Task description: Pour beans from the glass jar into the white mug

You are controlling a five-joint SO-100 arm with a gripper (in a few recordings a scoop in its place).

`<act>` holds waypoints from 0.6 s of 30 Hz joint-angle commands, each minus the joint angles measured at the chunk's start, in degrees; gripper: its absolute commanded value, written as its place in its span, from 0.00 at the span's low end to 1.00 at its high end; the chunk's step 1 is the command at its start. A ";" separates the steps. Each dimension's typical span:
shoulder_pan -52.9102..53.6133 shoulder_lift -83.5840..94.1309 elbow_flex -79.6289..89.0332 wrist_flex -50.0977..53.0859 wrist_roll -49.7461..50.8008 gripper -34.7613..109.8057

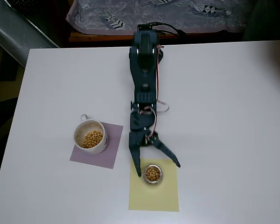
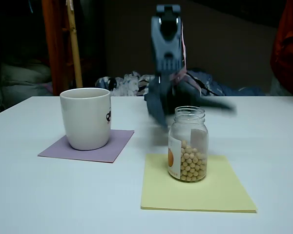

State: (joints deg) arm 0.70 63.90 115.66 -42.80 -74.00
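The glass jar (image 1: pixel 152 174) (image 2: pixel 187 144) stands upright on a yellow mat (image 1: pixel 154 186) (image 2: pixel 195 187), about half full of tan beans (image 1: pixel 152 173) (image 2: pixel 190 163). To its left, the white mug (image 1: pixel 89 136) (image 2: pixel 86 117) sits on a purple mat (image 1: pixel 97 145) (image 2: pixel 89 146); more beans (image 1: pixel 92 139) lie inside it. My dark blue gripper (image 1: pixel 157 169) (image 2: pixel 190 109) is open, just behind the jar. One finger reaches down the jar's left side, the other angles off to the right in the overhead view. Nothing is held.
The white table (image 1: pixel 224 116) has open room to the right of the arm and at the front left. A patterned cloth (image 1: pixel 154 14) lies beyond the far edge. A person in red (image 2: pixel 287 48) stands at the far right.
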 commanded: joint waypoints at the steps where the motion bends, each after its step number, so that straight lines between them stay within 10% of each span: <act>1: 1.14 20.74 8.53 5.45 10.20 0.55; 18: 7.29 67.15 37.88 37.97 45.35 0.53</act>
State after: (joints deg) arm 6.68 124.01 153.19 -11.34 -32.43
